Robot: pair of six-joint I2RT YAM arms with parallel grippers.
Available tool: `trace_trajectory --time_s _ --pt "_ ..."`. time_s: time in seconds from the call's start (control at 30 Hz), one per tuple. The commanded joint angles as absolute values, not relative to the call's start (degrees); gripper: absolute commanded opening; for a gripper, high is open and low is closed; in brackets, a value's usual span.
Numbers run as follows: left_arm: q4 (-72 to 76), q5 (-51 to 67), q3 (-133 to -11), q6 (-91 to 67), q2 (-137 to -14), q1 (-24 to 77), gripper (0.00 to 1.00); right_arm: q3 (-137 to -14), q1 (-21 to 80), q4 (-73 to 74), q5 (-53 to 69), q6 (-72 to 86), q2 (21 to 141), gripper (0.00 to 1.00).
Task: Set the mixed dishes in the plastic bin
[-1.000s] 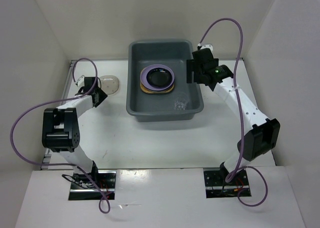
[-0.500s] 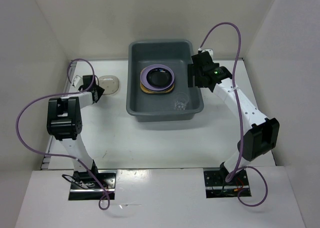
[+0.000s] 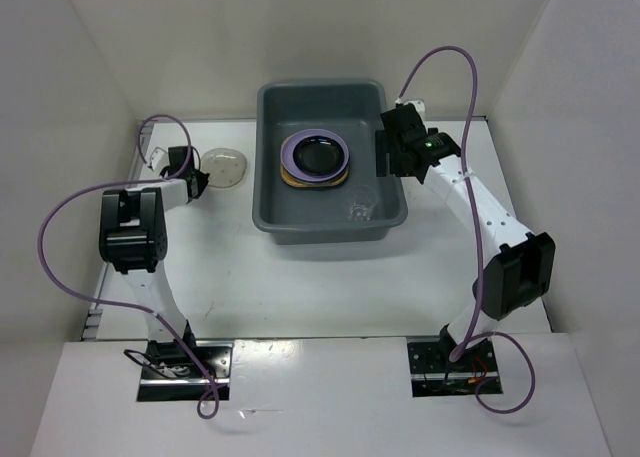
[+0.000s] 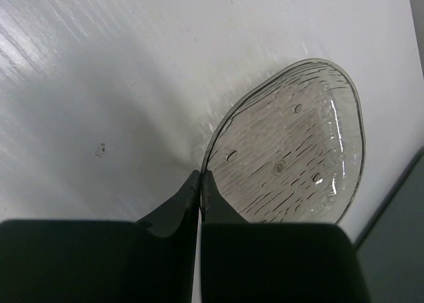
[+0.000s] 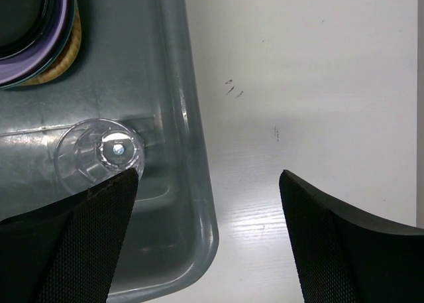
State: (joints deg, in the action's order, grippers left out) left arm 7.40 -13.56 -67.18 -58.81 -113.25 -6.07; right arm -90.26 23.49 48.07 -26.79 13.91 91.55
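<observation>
Left gripper (image 4: 200, 175) fully closed at rim of small translucent dish (image 4: 291, 144) (rim pinched or not: unclear). Right gripper (image 5: 209, 178) spread wide, empty, over plastic bin (image 5: 177, 117) rim.

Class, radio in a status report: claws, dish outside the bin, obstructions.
Left claw shut at rim of small dish, hold unconfirmed. Right claw open above right rim of bin. Nothing between dish and bin.

The bin (image 3: 330, 224) is a dull grey-blue. Inside it a lilac plate (image 3: 288, 157) rings a glossy black dish (image 3: 318, 155), with the straw-tan edge of a woven tray (image 3: 300, 183) showing and a colourless glass cup (image 3: 361, 210). On the white table (image 3: 300, 287) lies a pale see-through dish (image 4: 291, 144) streaked with fine dark dashes, and the cables (image 3: 45, 247) are purple.
</observation>
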Motion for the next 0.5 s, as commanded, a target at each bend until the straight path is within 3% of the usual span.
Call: trace_trajectory --time_s 0.0,0.27,0.37,0.47 --pt "7.3 -16.4 -68.9 -58.0 -108.9 -6.1 0.0 -90.6 23.8 47.7 -28.3 14.5 91.8 0.91" --pt "-3.9 -27.5 -81.3 -49.6 -100.1 -6.7 0.0 -88.9 23.8 46.1 -26.5 14.0 90.0 0.91" --pt "-5.8 -21.4 -86.9 -46.6 -98.7 -6.7 0.0 -88.3 23.8 45.5 -26.5 14.0 89.5 0.9" --pt "-5.8 -7.1 -89.7 -46.0 -96.1 -4.7 0.0 -87.7 23.8 45.5 -27.1 14.0 88.9 0.9"
